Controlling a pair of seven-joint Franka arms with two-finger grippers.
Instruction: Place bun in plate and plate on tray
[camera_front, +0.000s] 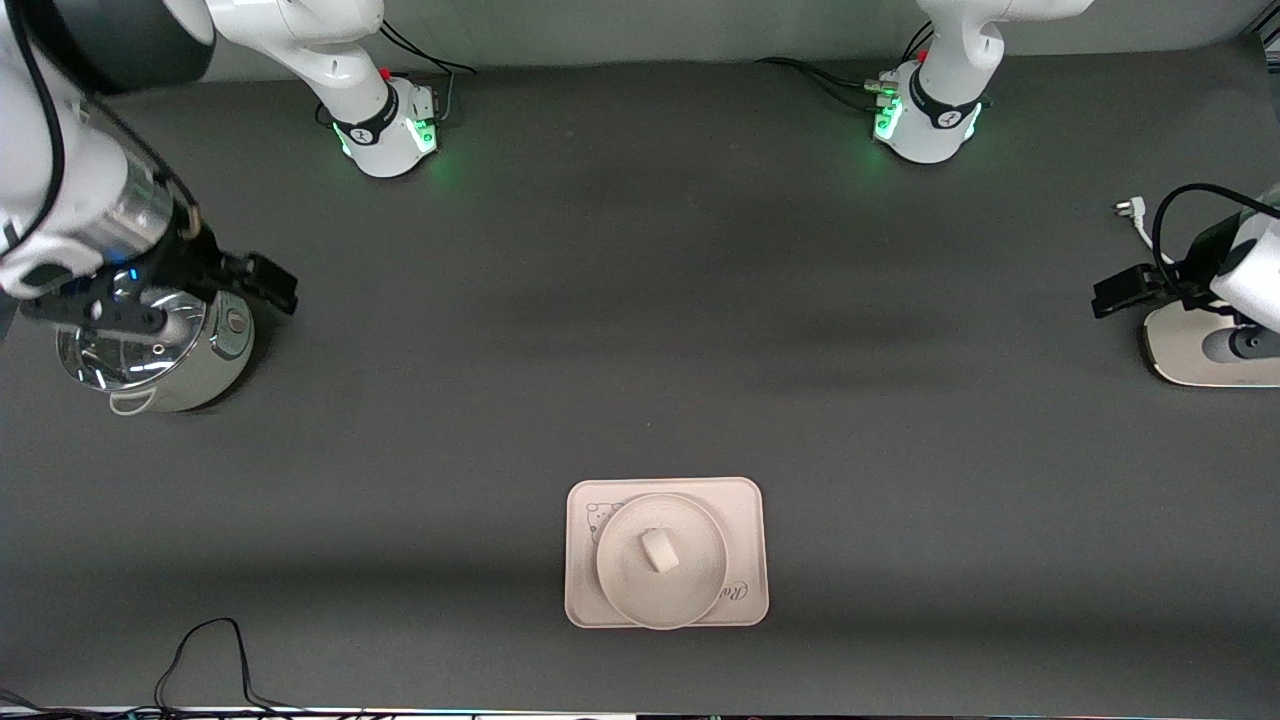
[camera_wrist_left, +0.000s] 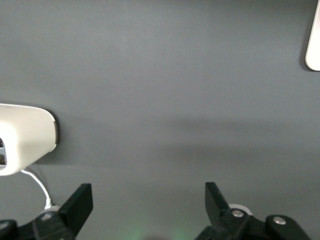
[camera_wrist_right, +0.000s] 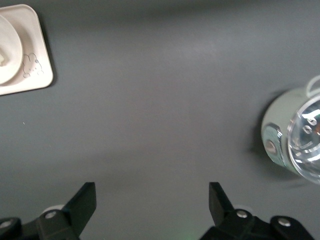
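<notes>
The bun (camera_front: 658, 551) sits in the plate (camera_front: 625, 580), which rests on the tray (camera_front: 748, 520) on the desk; nothing appears left. The left hand (camera_wrist_left: 149, 205) and right hand (camera_wrist_right: 152, 205) wait apart, empty, well away.

The small white rounded bun (camera_front: 658, 551) lay in the round cream plate (camera_front: 662, 560), which sat on the rectangular cream tray (camera_front: 667, 552), well apart from the pale clear-lidded pot (camera_front: 155, 350) at the right arm's end.
</notes>
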